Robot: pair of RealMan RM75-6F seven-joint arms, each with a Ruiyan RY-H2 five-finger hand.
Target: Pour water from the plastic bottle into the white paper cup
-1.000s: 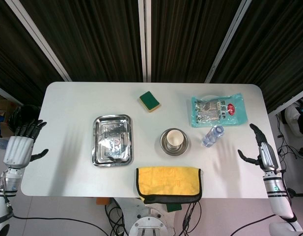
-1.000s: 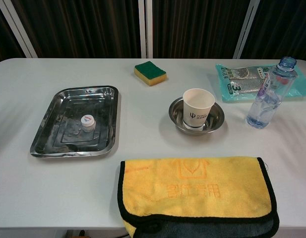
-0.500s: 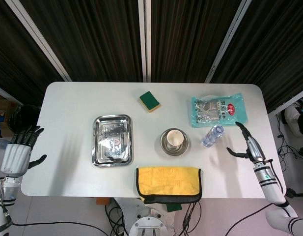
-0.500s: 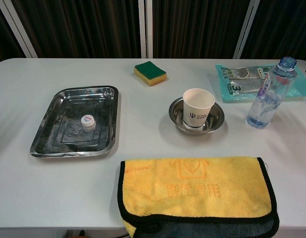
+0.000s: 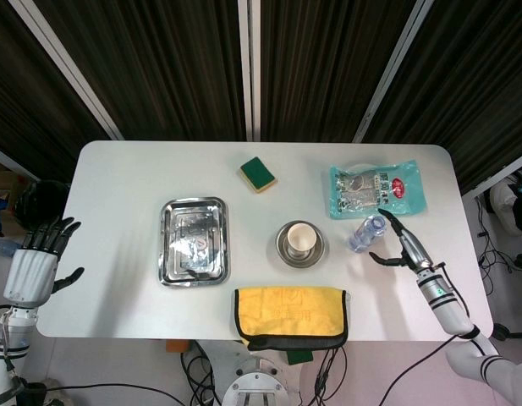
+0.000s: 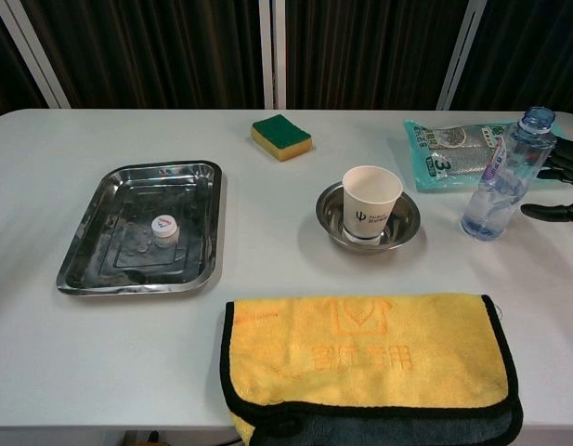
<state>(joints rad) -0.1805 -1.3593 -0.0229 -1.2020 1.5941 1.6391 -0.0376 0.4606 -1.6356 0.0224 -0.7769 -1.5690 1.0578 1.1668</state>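
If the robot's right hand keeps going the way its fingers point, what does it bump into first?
Most likely the plastic bottle. The right hand is open, with fingers aimed at the bottle from the side and a small gap between; depth is hard to judge.

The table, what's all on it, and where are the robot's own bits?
bottle: one, clear, uncapped, right of the bowl
cup: one, white, standing in the bowl
bowl: one, steel, table centre
tray: one, steel, left side
cap: one, white, in the tray
sponge: one, yellow and green, far centre
packet: one, teal, far right
cloth: one, yellow with black edging, near edge
table: one, white
left hand: open, off the table's left edge
right hand: open, beside the bottle, contact unclear
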